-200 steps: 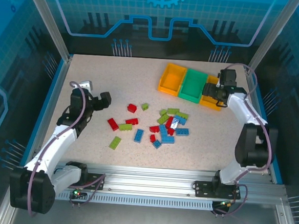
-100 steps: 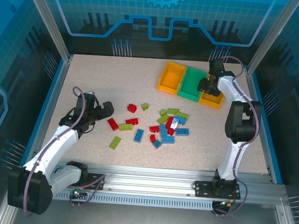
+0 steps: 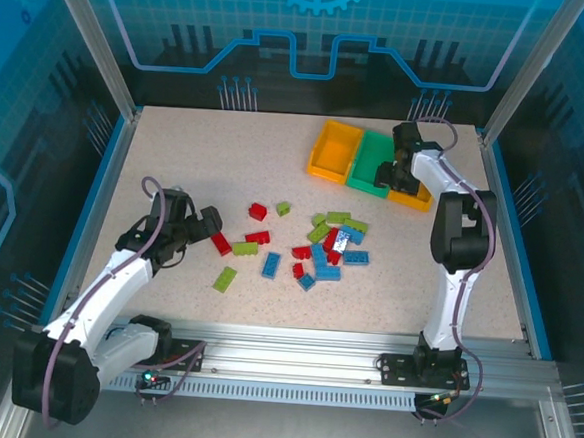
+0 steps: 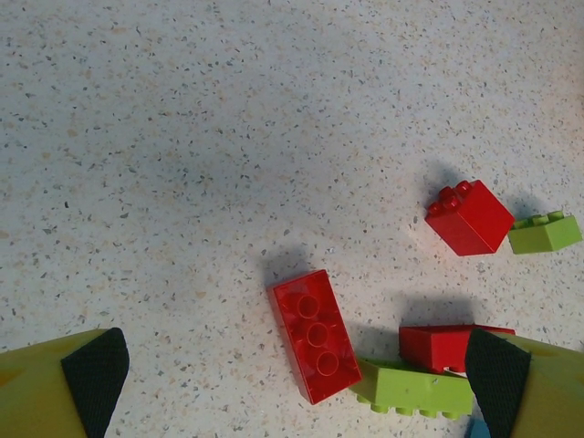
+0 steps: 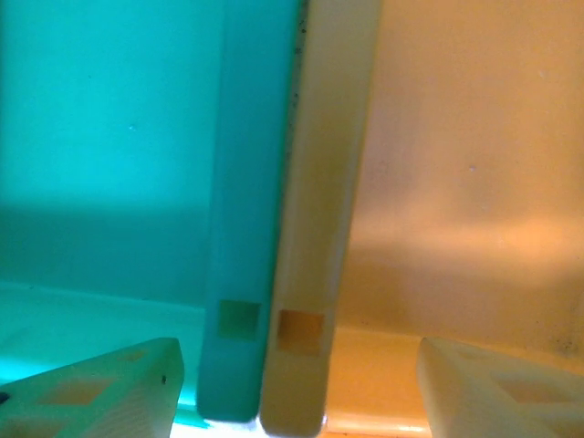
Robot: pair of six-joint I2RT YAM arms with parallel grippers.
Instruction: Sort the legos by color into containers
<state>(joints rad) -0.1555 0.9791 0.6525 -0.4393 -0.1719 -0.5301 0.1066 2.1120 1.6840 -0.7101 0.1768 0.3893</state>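
Note:
Red, blue and lime legos [image 3: 330, 247] lie scattered mid-table. My left gripper [image 3: 211, 225] hangs open just left of a long red lego [image 3: 220, 242]. In the left wrist view that red lego [image 4: 315, 335] lies flat between my spread fingertips [image 4: 96, 370], and the left gripper [image 4: 297, 374] holds nothing. The containers stand at the back right: an orange bin [image 3: 316, 161], a green bin [image 3: 374, 193] and a second orange bin [image 3: 413, 205]. My right gripper [image 3: 387, 176] is open and empty. In the right wrist view the right gripper [image 5: 297, 401] straddles the touching green wall [image 5: 251, 182] and orange wall [image 5: 324, 182].
Close right of the long red lego lie a lime lego [image 4: 415, 388], a second red one [image 4: 447, 345], a red cube [image 4: 467, 216] and a small lime piece [image 4: 545, 232]. A lone lime lego [image 3: 225, 279] lies nearer the front. Blue rails edge the table.
My left gripper has come down and forward to the long red lego. The right arm has swung left from the right orange bin to the wall it shares with the green bin.

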